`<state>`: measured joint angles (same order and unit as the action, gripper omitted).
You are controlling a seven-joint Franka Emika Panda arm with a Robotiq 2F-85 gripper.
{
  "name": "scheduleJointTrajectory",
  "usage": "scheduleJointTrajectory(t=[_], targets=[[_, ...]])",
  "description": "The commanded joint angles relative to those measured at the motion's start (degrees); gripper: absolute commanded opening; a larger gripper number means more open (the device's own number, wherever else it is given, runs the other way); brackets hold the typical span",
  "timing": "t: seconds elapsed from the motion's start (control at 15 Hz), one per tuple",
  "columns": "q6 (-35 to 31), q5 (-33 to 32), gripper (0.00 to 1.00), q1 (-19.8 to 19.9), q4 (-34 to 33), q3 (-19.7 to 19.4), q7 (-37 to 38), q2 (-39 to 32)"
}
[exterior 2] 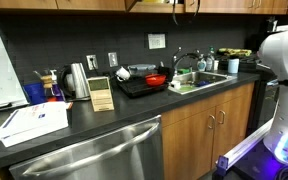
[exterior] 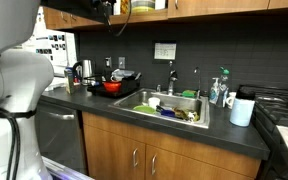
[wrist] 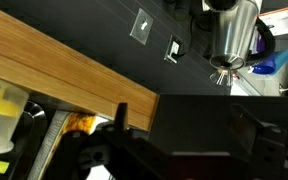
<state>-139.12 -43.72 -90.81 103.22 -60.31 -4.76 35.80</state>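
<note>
My gripper (exterior: pixel 108 10) hangs high above the counter, and its jaws are fully open, though the wrist view shows them only as dark shapes. Just beyond them is the upper cabinet (wrist: pixel 74 70), its long lower edge running across my view. 1 red bowl (exterior: pixel 111 87) sits well below, near the counter's back edge.
</note>
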Motion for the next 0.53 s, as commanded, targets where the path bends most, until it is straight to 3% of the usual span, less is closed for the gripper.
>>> scheduleJointTrajectory(t=[0.0,0.27,0.47], targets=[[-5.11,9.87,1.00,11.86,1.14,7.60,-3.05,-7.36],[-9.65,19.58,1.00,27.60,2.70,19.87,-6.20,-10.94],[-11.21,22.44,1.00,40.22,4.07,30.28,-7.13,-11.42]])
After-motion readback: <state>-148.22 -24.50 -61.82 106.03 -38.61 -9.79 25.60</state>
